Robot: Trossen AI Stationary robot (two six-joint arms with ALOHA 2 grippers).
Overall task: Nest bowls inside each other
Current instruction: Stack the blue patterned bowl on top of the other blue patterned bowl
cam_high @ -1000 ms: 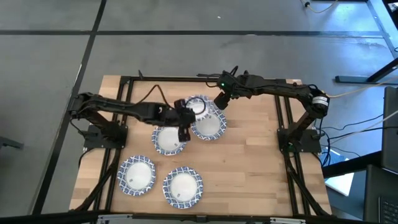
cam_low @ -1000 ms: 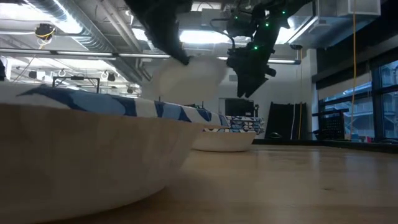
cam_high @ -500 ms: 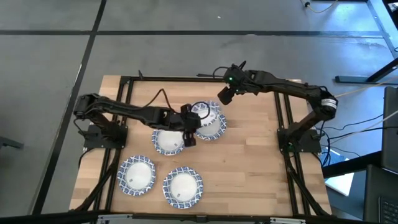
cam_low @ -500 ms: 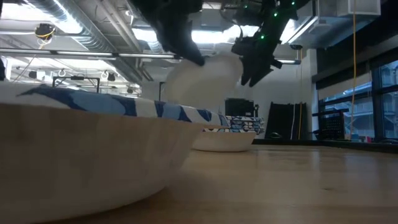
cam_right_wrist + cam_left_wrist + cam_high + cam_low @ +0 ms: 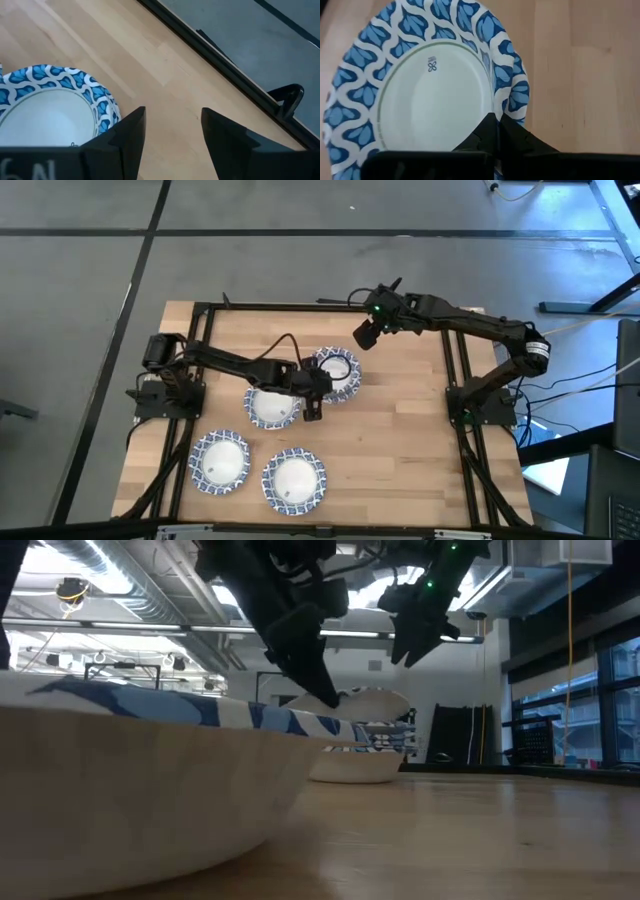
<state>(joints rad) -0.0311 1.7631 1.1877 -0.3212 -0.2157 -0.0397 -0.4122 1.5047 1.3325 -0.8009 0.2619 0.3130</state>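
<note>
Left gripper (image 5: 313,392): pinched shut on the rim of a paper bowl (image 5: 427,87), holding it right side up over the stack of bowls (image 5: 337,380) just beyond the fingers.
Held bowl: right side up, its stamped mark visible in the left wrist view; resting on or just above the stack, I cannot tell which.
Doing it well: centre rim over rim before letting go, release gently.
Other bowls: one (image 5: 271,404) beside the left gripper, two (image 5: 221,462) nearer the worktop (image 5: 400,450) front.
Right gripper (image 5: 365,335): fingers spread, empty, hovering just past the stack.
</note>
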